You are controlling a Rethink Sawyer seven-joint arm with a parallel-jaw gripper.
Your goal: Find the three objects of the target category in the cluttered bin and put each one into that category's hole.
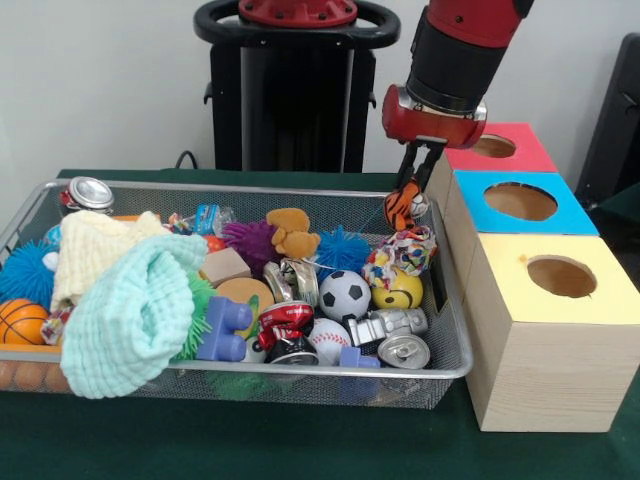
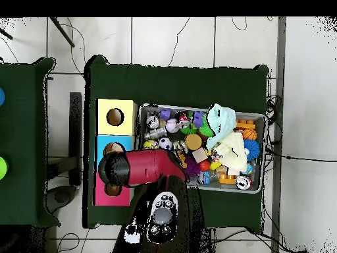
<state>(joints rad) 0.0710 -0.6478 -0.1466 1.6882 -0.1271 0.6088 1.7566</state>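
Tiger-striped ball (image 1: 403, 207) hung pinched between the fingers (image 1: 420, 168) of the gripper (image 1: 419, 186), lifted clear of the clutter at the bin's (image 1: 150, 188) far corner, just beside the boxes. Fingers were nearly closed around the ball. Three boxes stood in a row against the bin: red (image 1: 525, 150), blue (image 1: 560, 215), yellow (image 1: 545, 300), each with a round hole on top. Overhead, the arm (image 2: 141, 168) covered the red and blue box tops.

Step in hand, as I judged it: carrying one picked item toward a hole. Which hole fits the category could not be told. Next move would call for centring the ball over that hole before release. Soccer ball (image 1: 345, 293) and baseball (image 1: 328, 340) lay in the bin.
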